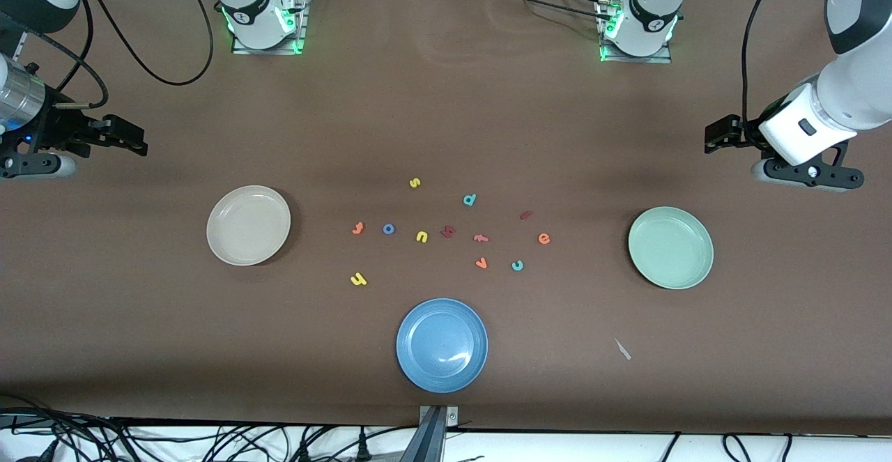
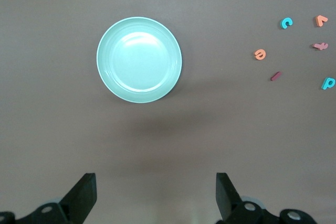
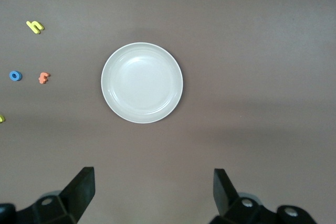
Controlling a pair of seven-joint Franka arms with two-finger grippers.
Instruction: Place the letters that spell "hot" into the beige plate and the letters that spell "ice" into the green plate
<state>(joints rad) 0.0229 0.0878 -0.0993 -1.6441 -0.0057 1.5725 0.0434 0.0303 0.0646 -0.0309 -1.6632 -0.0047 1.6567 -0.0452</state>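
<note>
Foam is what I am dealing with: a dozen tiny letters lying flat on the brown table cloth (image 1: 446,99), none yet in a plate. The yellow foam h (image 1: 358,279), blue foam ring o (image 1: 388,228) and orange hooked foam t (image 1: 358,228) sit toward my right arm's end, near the round cream-beige plate (image 1: 248,225); the short dark red bar i (image 1: 526,215), orange foam e (image 1: 544,238) and teal foam c (image 1: 517,265) lie toward the round pale mint-green plate (image 1: 670,247). My left gripper (image 2: 155,195) hangs over bare cloth beside the green plate, fingers spread wide and empty; my right gripper (image 3: 152,192) hangs likewise beside the beige plate, also spread and empty. I judge these letters nearly weightless, soft and springy, so they should not break but may skid, tip or cling to a pad. I would come straight down and pinch across a narrow stroke: the o's ring wall, the h's stem, the i's width.
</note>
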